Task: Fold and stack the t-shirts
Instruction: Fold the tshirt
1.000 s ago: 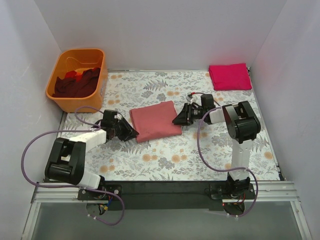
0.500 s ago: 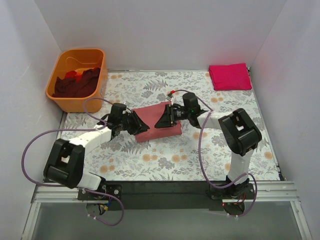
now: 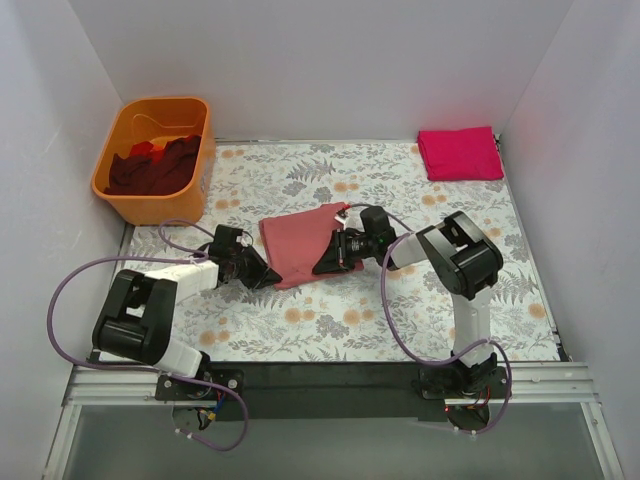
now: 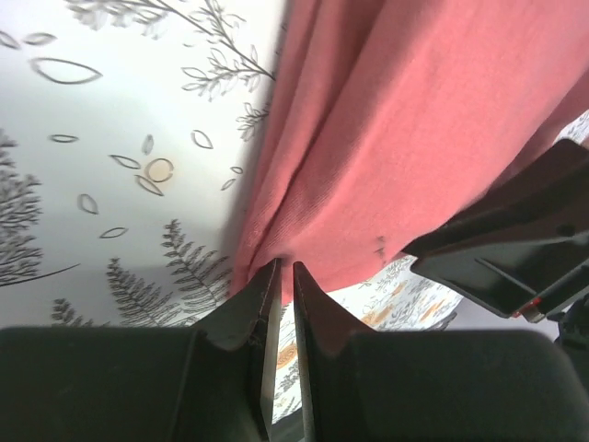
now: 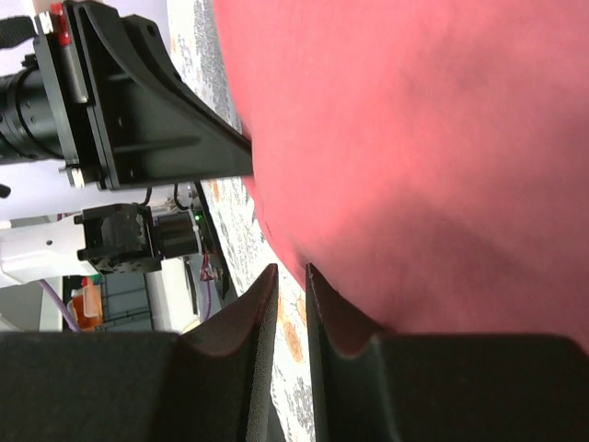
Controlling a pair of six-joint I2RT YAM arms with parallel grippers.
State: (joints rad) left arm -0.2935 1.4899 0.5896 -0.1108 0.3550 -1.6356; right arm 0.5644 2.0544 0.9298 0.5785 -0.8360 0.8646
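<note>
Pinches the near left corner of the salmon-pink t-shirt (image 3: 298, 240) with the jaws of the left gripper (image 3: 256, 272), squeezed down to a thin slit. From the left wrist, shows two dark fingers (image 4: 244, 318) almost touching, with the pink edge right at their tips. Grabs the near right edge of the same shirt with the jaws of the right gripper (image 3: 326, 262), also squeezed nearly shut. From the right wrist, shows pink cloth meeting the tips of those fingers (image 5: 230, 318) too.

Lies near the middle of the flowery table cover (image 3: 380, 310), between the two grippers, turned a bit crooked. Looks folded into a flat block, with soft layers running along its left side. Throws a dark shadow onto the cover beside that left side, seen from the left wrist.

Point toward each other across the shirt's near edge, close but not touching. Reach in low over the cover, one from each side, with purple cables (image 3: 400, 320) looping behind.

Rests folded in the far right corner, well apart from all this: bright magenta t-shirt (image 3: 460, 153). Stands at the far left corner: orange tub (image 3: 205, 130). Holds a loose heap of dark maroon and red t-shirts (image 3: 155, 165).
</note>
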